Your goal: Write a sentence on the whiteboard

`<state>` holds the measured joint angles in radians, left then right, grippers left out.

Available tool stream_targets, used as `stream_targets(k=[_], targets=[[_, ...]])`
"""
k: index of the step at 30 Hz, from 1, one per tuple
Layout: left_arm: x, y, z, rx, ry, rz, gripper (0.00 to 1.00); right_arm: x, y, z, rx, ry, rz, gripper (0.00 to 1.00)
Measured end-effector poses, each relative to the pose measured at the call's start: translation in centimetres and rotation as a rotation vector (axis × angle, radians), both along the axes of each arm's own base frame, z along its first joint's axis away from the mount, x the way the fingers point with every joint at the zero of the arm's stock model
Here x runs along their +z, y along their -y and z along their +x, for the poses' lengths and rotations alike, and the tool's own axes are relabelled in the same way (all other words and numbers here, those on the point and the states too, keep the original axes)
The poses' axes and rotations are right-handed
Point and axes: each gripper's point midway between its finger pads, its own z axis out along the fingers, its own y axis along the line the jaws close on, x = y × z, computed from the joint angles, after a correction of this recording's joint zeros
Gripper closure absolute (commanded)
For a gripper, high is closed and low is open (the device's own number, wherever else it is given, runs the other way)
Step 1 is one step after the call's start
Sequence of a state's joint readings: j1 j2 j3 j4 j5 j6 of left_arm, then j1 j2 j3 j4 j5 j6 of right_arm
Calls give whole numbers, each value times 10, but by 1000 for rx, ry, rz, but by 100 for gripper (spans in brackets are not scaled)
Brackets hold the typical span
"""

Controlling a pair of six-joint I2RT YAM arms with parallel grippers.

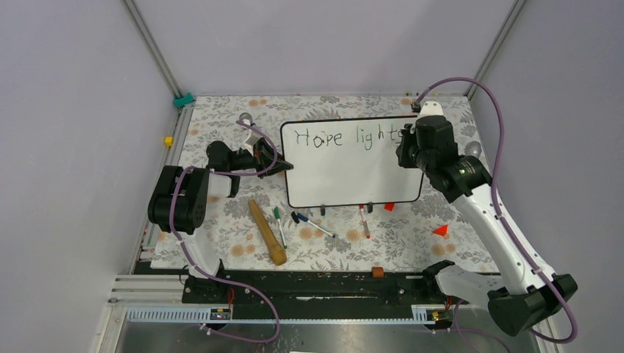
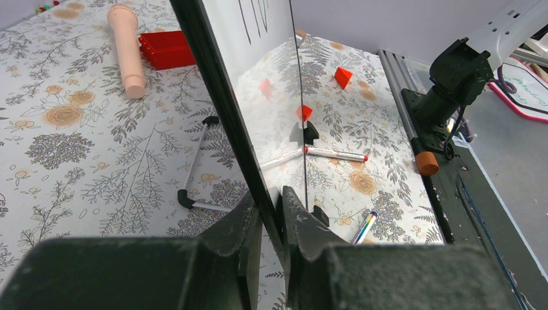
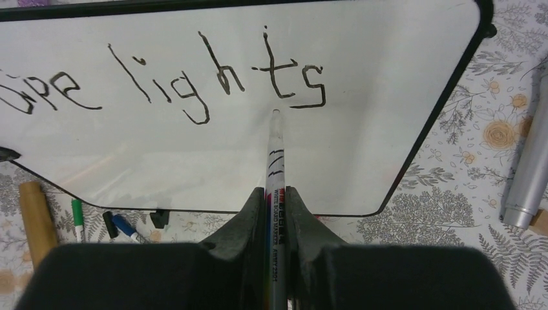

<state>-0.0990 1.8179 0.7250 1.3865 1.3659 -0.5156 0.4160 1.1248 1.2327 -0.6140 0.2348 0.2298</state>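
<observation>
Toward the far middle of the floral surface [image 1: 221, 243]: whiteboard [image 1: 353, 176], face toward the overhead camera, two small black feet at its near edge. Along its top, sentence [image 1: 346, 137], only "Hope lights", one line.

From overhead, last letter half hidden by the right hand [image 1: 406, 151]. From the right wrist, "s" plain to see, first letters cut off at the left. Only there: marker [image 3: 276, 152], pinched between that hand's fingers, tip just under the "t", touching the white or just off it, cannot tell which.

Only from the left wrist: left hand [image 2: 271, 216] pressed together on the board's black frame, glossy face mirroring a red triangular block [image 2: 342, 76] and one foot. That view tells that the board leans rather than lies flat.

Left arm folded low, forearm reaching right to the board's left edge. Right arm stretched long from its base at the near right corner, wrist bent down over the board's upper right.

Just before the board's near edge, loose pens [image 1: 313, 223] and a wooden rolling pin [image 1: 266, 232]. Beside its right corner, a silver cylinder [image 3: 526, 174].
</observation>
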Motion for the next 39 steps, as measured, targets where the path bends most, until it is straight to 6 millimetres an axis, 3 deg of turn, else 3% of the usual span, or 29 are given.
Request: stream_targets(k=[10, 15, 22, 28, 34, 39], targets=[[0, 0, 0, 0, 0, 0, 100, 29, -5, -27, 66, 56, 90, 100], [0, 0, 0, 0, 0, 0, 100, 28, -40, -33, 173, 42, 182, 100], [0, 0, 0, 0, 1, 0, 100, 4, -134, -58, 385, 29, 83, 100], [0, 0, 0, 1, 2, 0, 100, -21, -189, -71, 436, 91, -55, 100], [-1, 0, 0, 8, 2, -1, 100, -27, -221, -76, 445, 156, -79, 100], [-2, -1, 0, 21, -5, -3, 100, -35, -232, -77, 443, 167, -60, 100]])
